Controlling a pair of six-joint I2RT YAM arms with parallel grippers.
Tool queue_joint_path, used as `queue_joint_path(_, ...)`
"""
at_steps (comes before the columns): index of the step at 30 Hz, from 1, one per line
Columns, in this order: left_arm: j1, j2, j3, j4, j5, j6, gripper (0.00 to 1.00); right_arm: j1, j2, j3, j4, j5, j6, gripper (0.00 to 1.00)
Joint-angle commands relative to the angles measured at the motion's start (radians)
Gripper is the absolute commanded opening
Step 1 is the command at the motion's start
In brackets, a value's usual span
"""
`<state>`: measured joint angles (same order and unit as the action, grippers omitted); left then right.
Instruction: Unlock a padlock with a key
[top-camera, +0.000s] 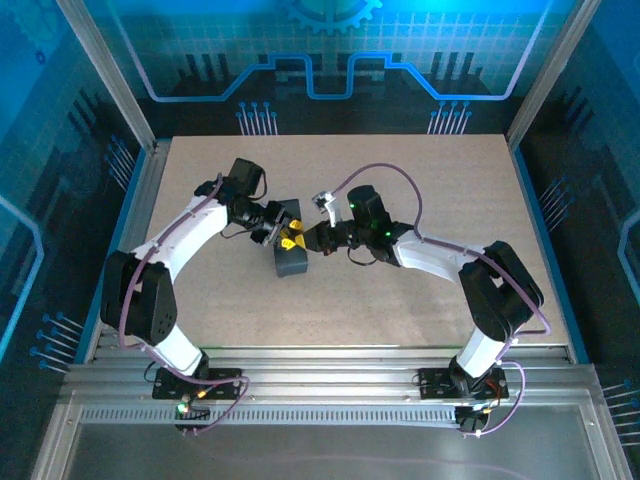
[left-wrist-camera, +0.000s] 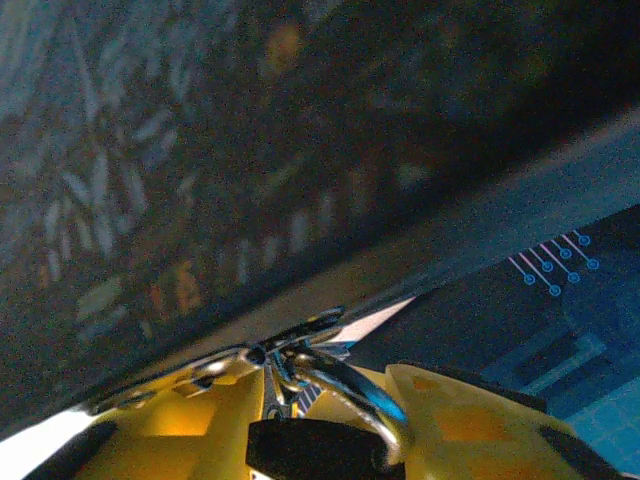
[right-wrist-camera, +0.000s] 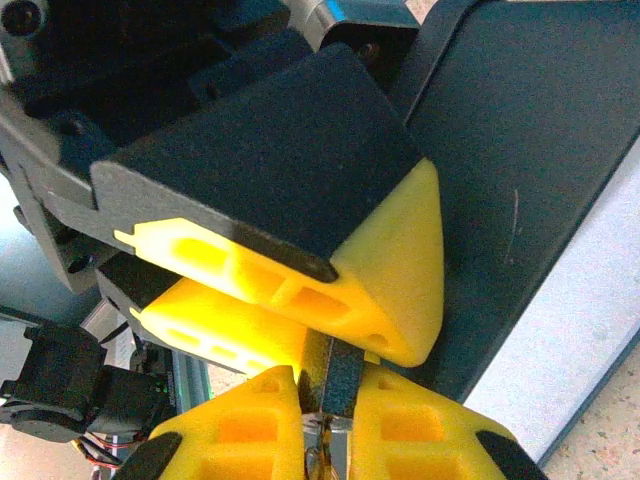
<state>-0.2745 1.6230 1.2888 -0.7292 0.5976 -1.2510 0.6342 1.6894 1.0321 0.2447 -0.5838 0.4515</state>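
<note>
The two arms meet over the middle of the desk (top-camera: 420, 180), tip against tip, and I think this is so that one can hold the lock steady while the other works the key.

The left pincer (top-camera: 289, 240) is closed about the padlock (left-wrist-camera: 315, 446). In its wrist view the dark body sits between the yellow fingers (left-wrist-camera: 200, 420), and the shiny loop stands out in front of them, away from the camera. Held like this the padlock is lifted from the desk and cannot turn away.

The right pincer (top-camera: 322, 240) comes from the opposite side. In its wrist view its two yellow fingers (right-wrist-camera: 250, 425) stand very near together and press a small brassy piece, which I judge to be the key (right-wrist-camera: 335, 385). I cannot be fully sure of this, because little of it shows. The padlock's dark body at their tips goes between the tips of the left pincer, so the key seems to be at the padlock or already entering it. The keyhole itself is hidden.

The only container is the dark blue box (top-camera: 291, 263). It lies on the desk just beside the pincers, partly below them. No open lid shows, and I cannot tell what is in it. The padlock and the key are both outside it, held in the air.
</note>
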Motion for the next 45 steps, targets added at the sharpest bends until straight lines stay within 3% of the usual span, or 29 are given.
queue_joint_path(1,0.026,-0.020,0.050,-0.037,0.045,0.042,0.43,-0.011,-0.009,0.040,-0.071,0.002,-0.046,0.04)
queue_joint_path(5,0.058,-0.027,0.068,-0.054,0.041,0.071,0.52,-0.030,-0.007,0.068,-0.132,-0.010,-0.053,0.03)
queue_joint_path(11,0.093,-0.029,0.092,-0.065,0.025,0.133,0.53,-0.052,0.008,0.090,-0.141,-0.049,-0.008,0.03)
queue_joint_path(17,0.105,0.054,0.232,-0.227,-0.219,0.418,0.48,-0.089,0.076,0.185,-0.271,-0.097,0.081,0.06)
queue_joint_path(20,0.107,0.055,0.218,-0.196,-0.318,0.454,0.46,-0.107,0.094,0.178,-0.220,-0.136,0.156,0.05)
queue_joint_path(24,0.113,0.090,0.244,-0.182,-0.369,0.498,0.47,-0.114,0.113,0.182,-0.199,-0.136,0.209,0.07)
queue_joint_path(34,0.146,0.197,0.311,-0.159,-0.440,0.623,0.44,-0.127,0.154,0.182,-0.096,-0.163,0.329,0.04)
queue_joint_path(45,0.140,0.259,0.287,-0.112,-0.349,0.671,0.37,-0.126,0.213,0.211,0.019,-0.180,0.476,0.02)
